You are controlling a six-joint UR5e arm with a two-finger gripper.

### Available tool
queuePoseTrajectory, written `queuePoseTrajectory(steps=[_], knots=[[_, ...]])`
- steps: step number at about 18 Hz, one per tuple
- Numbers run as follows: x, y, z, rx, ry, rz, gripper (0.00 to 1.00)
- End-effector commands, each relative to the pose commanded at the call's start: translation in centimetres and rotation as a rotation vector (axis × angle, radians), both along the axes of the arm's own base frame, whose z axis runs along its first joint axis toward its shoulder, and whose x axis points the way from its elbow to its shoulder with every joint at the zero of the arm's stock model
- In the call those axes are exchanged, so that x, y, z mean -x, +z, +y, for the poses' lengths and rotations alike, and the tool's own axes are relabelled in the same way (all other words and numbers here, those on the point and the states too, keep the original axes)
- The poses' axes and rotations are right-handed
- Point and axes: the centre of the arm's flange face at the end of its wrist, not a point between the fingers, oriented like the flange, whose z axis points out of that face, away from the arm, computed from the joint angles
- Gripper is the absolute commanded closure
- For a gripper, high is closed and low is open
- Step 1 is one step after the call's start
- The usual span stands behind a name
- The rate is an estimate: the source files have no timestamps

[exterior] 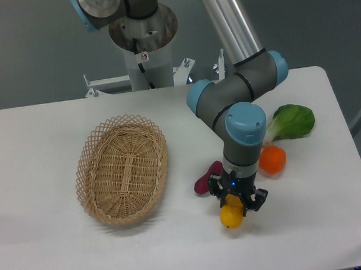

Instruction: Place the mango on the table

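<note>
Far to the left of the jaws, well apart from them: an oval woven wicker basket [123, 169] lying on the white table [46, 258], long axis running roughly away from the camera, nothing visible inside.

Just left of the jaws and slightly behind: a small purple oblong vegetable [205, 177], resting on the tabletop, its right end hidden behind the wrist.

At the jaws themselves: gripper [238, 204] pointing straight down from the grey-and-blue arm, a small blue light glowing on its body. Black fingers down on either side of the mango [232, 216], pinching its upper part (actual contact surfaces too small to make out clearly). Yellow lower end of the fruit showing below and between the fingers, orange shading nearer the gripper body. Low over the tabletop near the front edge; whether touching the surface or just above it, cannot tell.

Right of the jaws and behind: a round orange fruit [272, 159] on the table, partly tucked behind the wrist. Further back and right again: a leafy green vegetable [292, 122] with a pale stalk, touching or nearly touching the orange fruit.
</note>
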Motion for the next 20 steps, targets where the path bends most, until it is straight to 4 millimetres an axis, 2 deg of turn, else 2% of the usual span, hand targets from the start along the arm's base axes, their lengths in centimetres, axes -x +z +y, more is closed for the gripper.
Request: queuePoseTrajectory(steps=[1, 6, 13, 16, 17, 18, 20], knots=[[0.0, 0.1, 0.0, -0.001, 0.003, 0.0, 0.0], [0.1, 1.3, -0.1, -0.013, 0.013, 0.013, 0.0], [0.4, 6.4, -0.5, -0.068, 0.101, 0.058, 0.0], [1.8, 11.0, -1.0, -0.131, 0.207, 0.102, 0.0], [2.1, 12.0, -1.6, -0.137, 0.213, 0.114, 0.0], [2.4, 13.9, -2.8, -0.15, 0.23, 0.135, 0.0], [3.1, 16.4, -5.3, -0.154, 0.253, 0.151, 0.0]])
